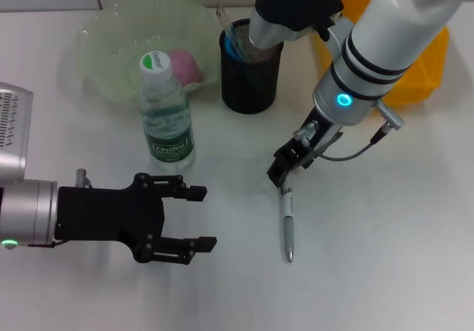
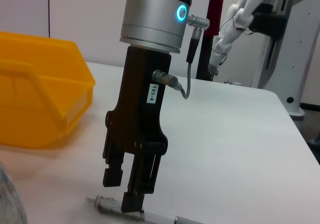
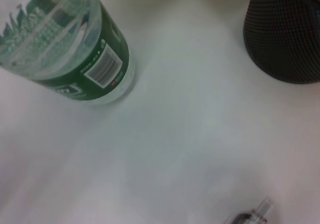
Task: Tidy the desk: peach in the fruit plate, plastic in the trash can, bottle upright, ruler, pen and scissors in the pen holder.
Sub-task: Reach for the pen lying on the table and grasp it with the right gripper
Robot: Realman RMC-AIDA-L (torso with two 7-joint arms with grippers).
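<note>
My right gripper (image 1: 284, 177) down on the pen (image 1: 287, 223)

My right arm reaches in from the far right corner, wrist pitched steeply down — the 2 fingers (image 2: 133, 196) sit part open over the pen's top end, touching it, though I cannot tell if they grip it. The pen lies flat mid-worktop, pointing toward the near edge. My left gripper (image 1: 200, 218) hovers by the near-left edge, spread wide, holding nothing. The bottle (image 1: 166, 115) stands upright beside the pen holder (image 1: 251, 72).

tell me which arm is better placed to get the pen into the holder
Right. Its end effector is already down at the top end of the pen, near the pen holder. The left end effector hangs open, off to the side.
</note>
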